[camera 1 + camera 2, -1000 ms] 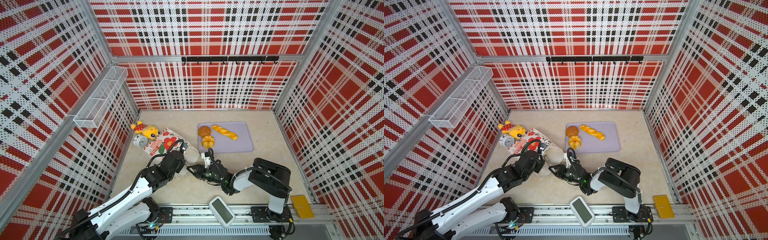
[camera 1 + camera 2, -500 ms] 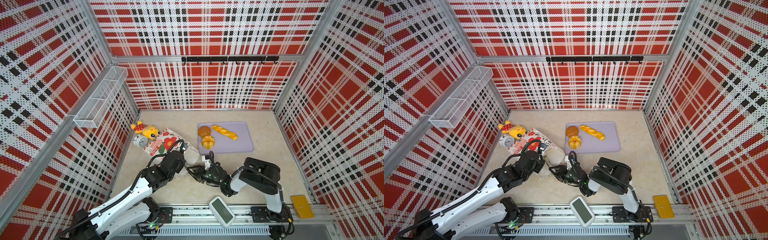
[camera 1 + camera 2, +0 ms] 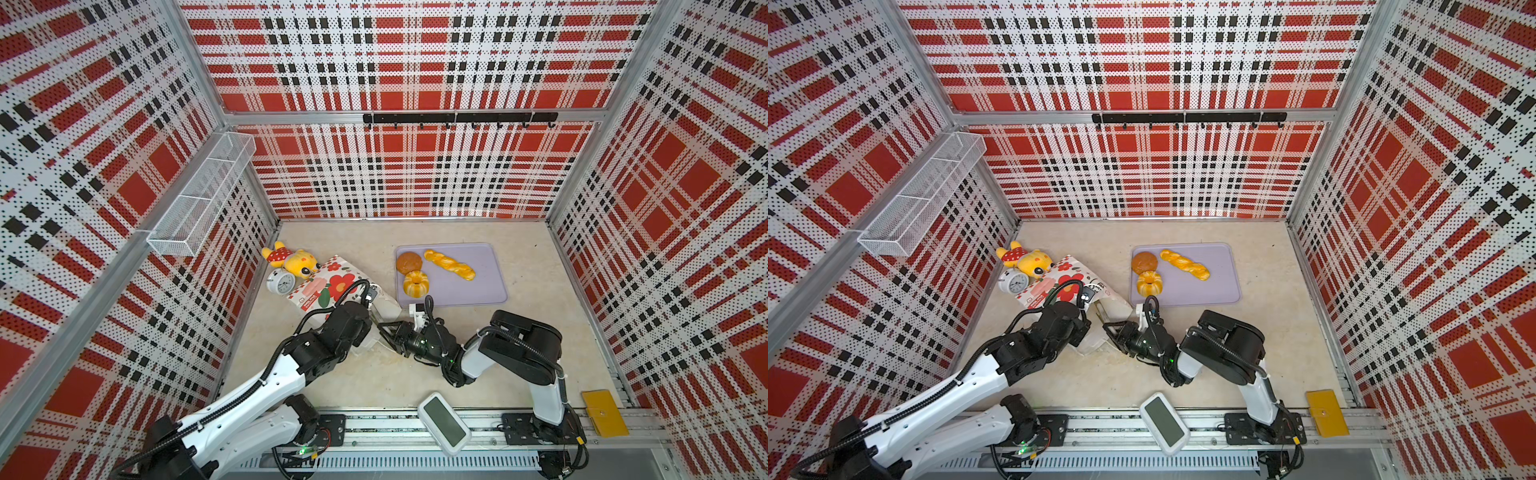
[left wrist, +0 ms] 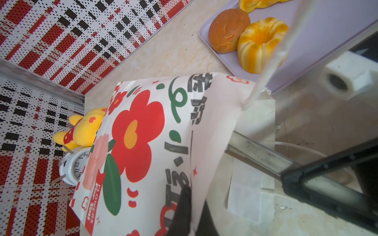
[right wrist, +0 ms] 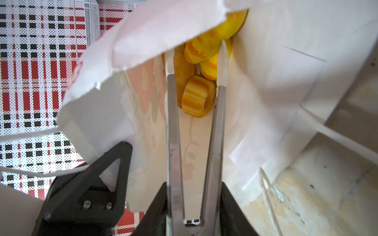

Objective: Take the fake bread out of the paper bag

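Top views, bag: the paper bag [image 3: 332, 282] lies on its side near the left wall, mouth toward the arms; thin and crumpled, so it likely gives rather than braces.
Top views, bread out: a round bun [image 3: 409, 262], a twisted stick [image 3: 449, 264] and a ring cake [image 3: 414, 283] lie on the tray [image 3: 486, 286]; in both top views nothing inside the bag shows.
Top views, arms: left gripper [image 3: 368, 318] at the bag's mouth; right gripper [image 3: 388, 332] just beside it, pointing in.
Left wrist, grip: left gripper [image 4: 191, 202] clenched on the bag's upper lip, holding the mouth up; a metal arm of the tongs [image 4: 255, 155] runs into the opening.
Right wrist, grip: right gripper [image 5: 193, 206] clamped on the tongs, whose arms straddle a ribbed ring [image 5: 198, 96]; whether they press it I cannot tell.
Right wrist, bread inside: more fake bread [image 5: 208, 47] piled deeper in the bag, behind the ring.
Handling: glossy moulded pieces, probably light and slippery; best pinched across the ring's ribbed flanks, where the grooves may give purchase; squeeze gently or it may squirt out.
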